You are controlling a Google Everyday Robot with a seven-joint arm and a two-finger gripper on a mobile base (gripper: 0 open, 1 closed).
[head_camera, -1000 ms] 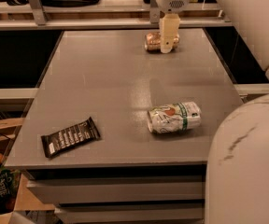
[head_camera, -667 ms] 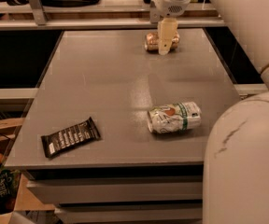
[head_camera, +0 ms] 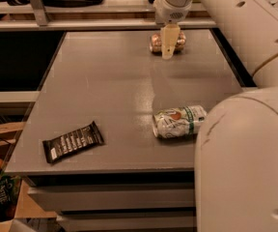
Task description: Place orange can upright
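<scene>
The orange can (head_camera: 155,43) lies on its side near the far edge of the grey table (head_camera: 105,81), right of centre. It is copper-coloured and shiny. My gripper (head_camera: 169,45) hangs from the white arm at a slant above the can, and its beige tip covers the can's middle. The can's two ends show on either side of the tip. The can rests on the table top.
A white can with a green band and a fruit picture (head_camera: 179,122) lies on its side at the front right. A dark snack bar wrapper (head_camera: 73,141) lies at the front left. My white arm housing (head_camera: 245,163) fills the lower right. A shelf rail (head_camera: 81,23) runs behind the table.
My gripper has shifted slightly left and lower over the orange can. The can, the white can and the wrapper have stayed where they were.
</scene>
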